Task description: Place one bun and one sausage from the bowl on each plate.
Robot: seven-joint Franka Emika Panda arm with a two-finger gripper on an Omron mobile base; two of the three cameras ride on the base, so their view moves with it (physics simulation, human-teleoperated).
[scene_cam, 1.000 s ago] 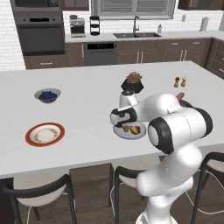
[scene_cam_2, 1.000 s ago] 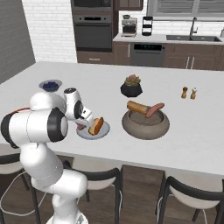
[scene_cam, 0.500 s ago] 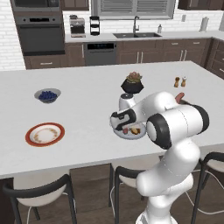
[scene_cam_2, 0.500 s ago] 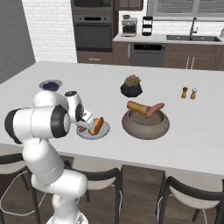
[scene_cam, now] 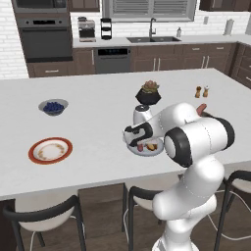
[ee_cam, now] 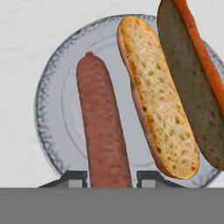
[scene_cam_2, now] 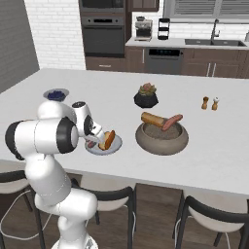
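- The white island counter [scene_cam: 88,122] carries everything; places below are given relative to the grey plate [ee_cam: 50,109], which sits at the counter's near edge.
- The brown-grey bowl [scene_cam_2: 161,138] stands just beside the grey plate, on the side away from the arm's body, with 1 bun [scene_cam_2: 153,119] and 1 sausage [scene_cam_2: 172,122] in it.
- The orange-rimmed plate [scene_cam: 50,150] lies well apart from the grey plate along the same near edge, and is bare.
- The grey plate holds 1 split bun [ee_cam: 157,96], open halves side by side, and 1 sausage [ee_cam: 103,127] lying beside it.
- The gripper [ee_cam: 109,178] hangs right over the grey plate, fingers spread to either side of that sausage's near end; whether they touch it I cannot tell.
- Handling, as a judgement: the sausage looks light, smooth and prone to roll, so pinch it across the middle; the bun looks soft and crushable, so hold it lightly across its width.
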